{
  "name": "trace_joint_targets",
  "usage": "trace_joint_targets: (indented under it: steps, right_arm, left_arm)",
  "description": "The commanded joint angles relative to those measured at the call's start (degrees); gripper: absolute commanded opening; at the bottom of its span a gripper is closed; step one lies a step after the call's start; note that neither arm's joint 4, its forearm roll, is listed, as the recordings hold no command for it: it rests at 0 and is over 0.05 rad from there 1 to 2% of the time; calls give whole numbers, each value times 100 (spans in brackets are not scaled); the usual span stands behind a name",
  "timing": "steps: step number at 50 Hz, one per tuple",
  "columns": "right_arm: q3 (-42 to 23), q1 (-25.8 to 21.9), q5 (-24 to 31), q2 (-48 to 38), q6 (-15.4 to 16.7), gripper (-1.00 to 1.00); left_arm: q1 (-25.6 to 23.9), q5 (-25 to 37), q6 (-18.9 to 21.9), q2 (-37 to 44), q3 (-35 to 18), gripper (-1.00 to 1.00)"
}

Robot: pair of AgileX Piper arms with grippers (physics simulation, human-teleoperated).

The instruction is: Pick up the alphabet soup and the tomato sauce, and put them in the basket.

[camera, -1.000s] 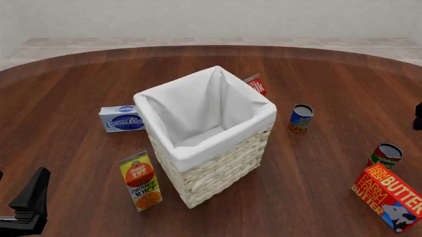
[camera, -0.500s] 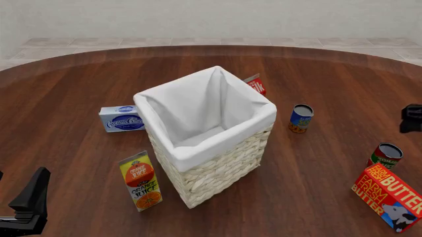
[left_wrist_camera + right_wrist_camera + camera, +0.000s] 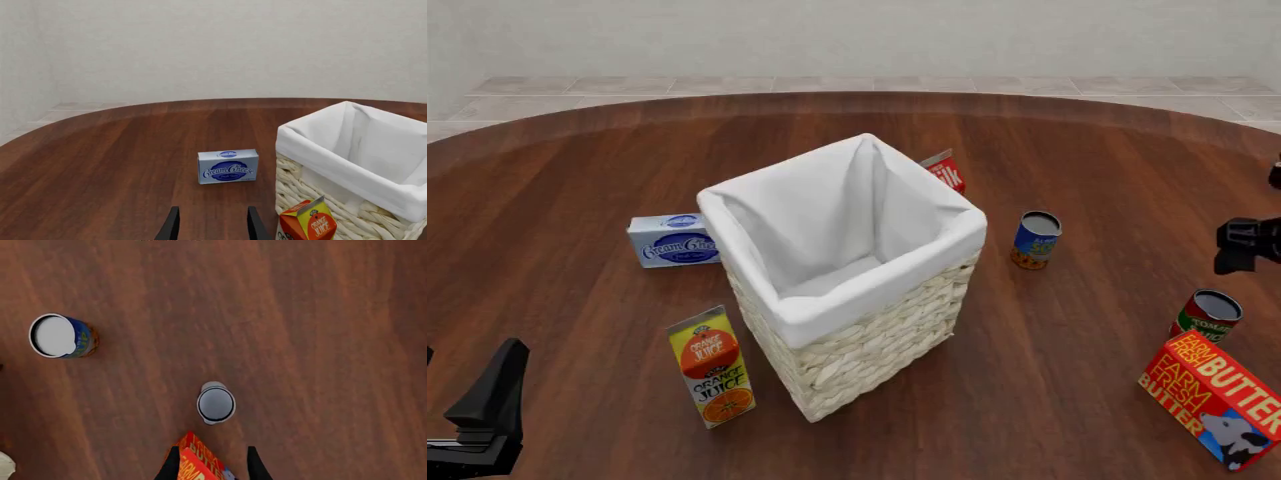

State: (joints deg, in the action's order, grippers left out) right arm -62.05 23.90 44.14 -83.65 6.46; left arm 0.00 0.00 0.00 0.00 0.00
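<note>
The tomato sauce (image 3: 1208, 317), a red and green can, stands upright at the right next to a butter box. The alphabet soup (image 3: 1037, 240), a blue can with an orange base, stands upright just right of the basket (image 3: 868, 345), which is tall, wicker and white-lined, at the table's middle. My right gripper (image 3: 1244, 245) hangs above the table at the right edge, open and empty. In the right wrist view it (image 3: 210, 467) looks straight down on the tomato sauce's grey top (image 3: 216, 404) and the soup. My left gripper (image 3: 483, 405) is open and empty at the front left.
An orange juice carton (image 3: 711, 366) stands front left of the basket, a cream cheese box (image 3: 674, 240) lies left of it, and a milk carton (image 3: 945, 170) shows behind it. A butter box (image 3: 1214, 397) lies by the tomato sauce, partly under my right fingers in the right wrist view (image 3: 200, 462).
My right arm has come further into the front view from the right edge, moving left over the table. The left arm and all objects have not moved.
</note>
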Motion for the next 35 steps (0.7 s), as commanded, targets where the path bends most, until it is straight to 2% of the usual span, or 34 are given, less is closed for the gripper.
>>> trace_joint_targets:
  steps: [1, 20, 35]
  right_arm:
    - [21, -24, -109, -93, -17, 100]
    - [172, -40, -433, -329, -120, 100]
    - [199, 161, -669, -584, 20, 100]
  left_arm:
    - [0, 0, 0, 0, 0, 100]
    - [0, 0, 0, 0, 0, 100]
    - [0, 0, 0, 0, 0, 100]
